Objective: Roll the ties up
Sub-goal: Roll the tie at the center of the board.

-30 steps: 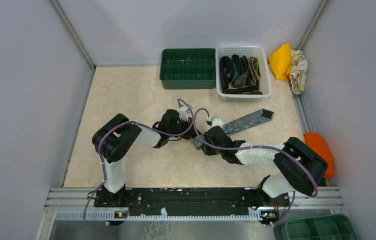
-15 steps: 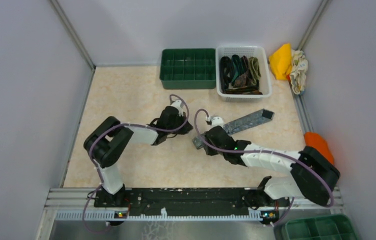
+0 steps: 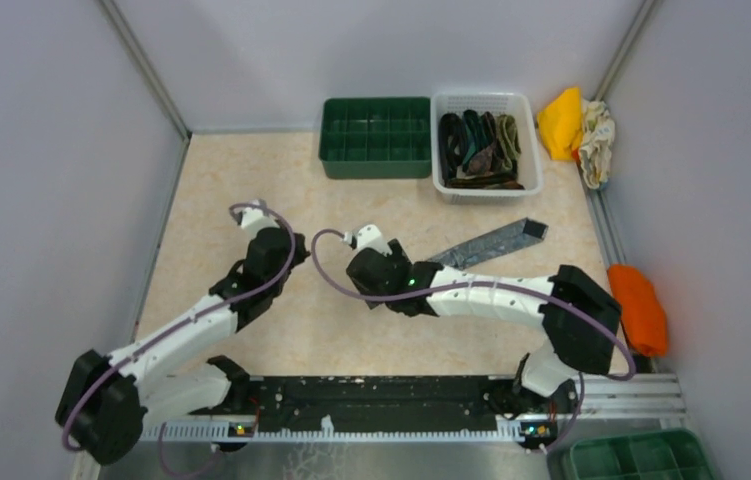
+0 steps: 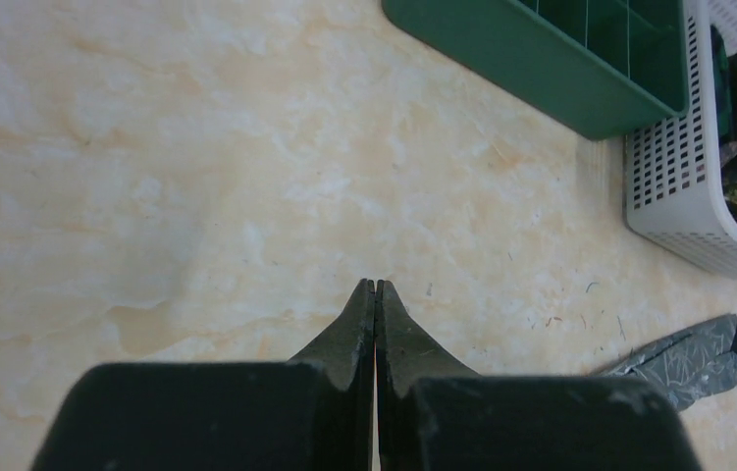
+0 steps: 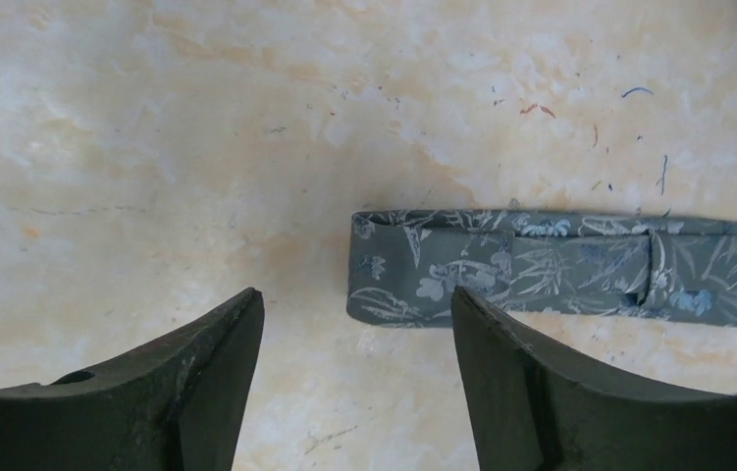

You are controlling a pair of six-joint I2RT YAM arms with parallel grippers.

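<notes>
Grey leaf-patterned fabric necktie [image 3: 491, 243] lies flat on the beige marbled worktop [image 3: 241, 180], running toward 2 o'clock. Judged light and limp; grip the folded end. Right end effector [image 5: 354, 294] apart, empty; left end effector [image 4: 376, 287] together.

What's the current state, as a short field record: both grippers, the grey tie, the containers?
left gripper: shut, empty, above bare table
right gripper: open, at the grey tie's folded end, gripping nothing
grey tie: flat on the table, one end folded over, not rolled
white basket: holds other ties, dark and bundled
green tray: left of the basket, its compartments look empty
</notes>
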